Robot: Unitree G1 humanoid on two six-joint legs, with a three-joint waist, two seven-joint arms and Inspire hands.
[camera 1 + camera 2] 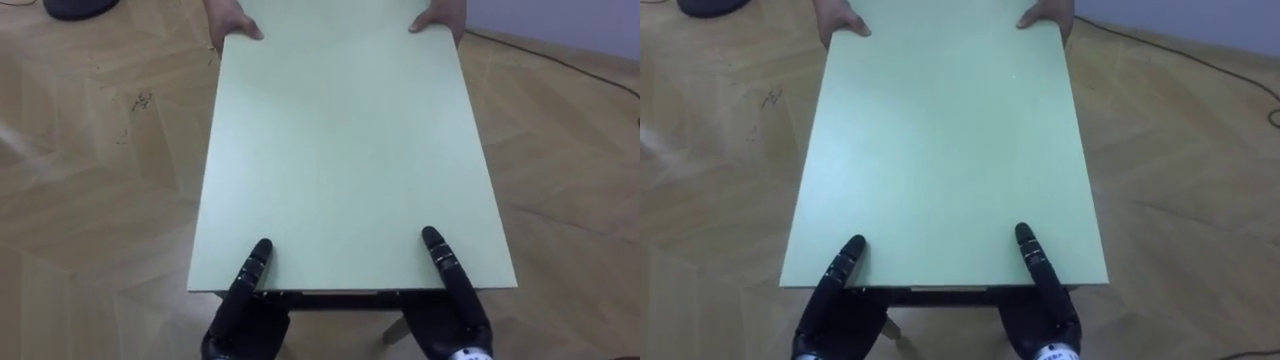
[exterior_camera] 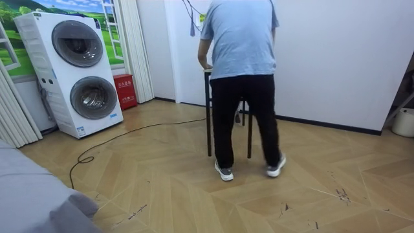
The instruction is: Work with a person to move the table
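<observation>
My left hand (image 1: 238,305) and right hand (image 1: 458,305) meet the table (image 1: 345,150) at its near edge. I cannot tell how firmly they grip. A person's hands (image 1: 236,24) hold its far edge. Both ends look manned, and I judge the carrying remains.

No writing can be read anywhere; the small red box (image 2: 124,90) on the floor carries white marks too small to make out.
</observation>
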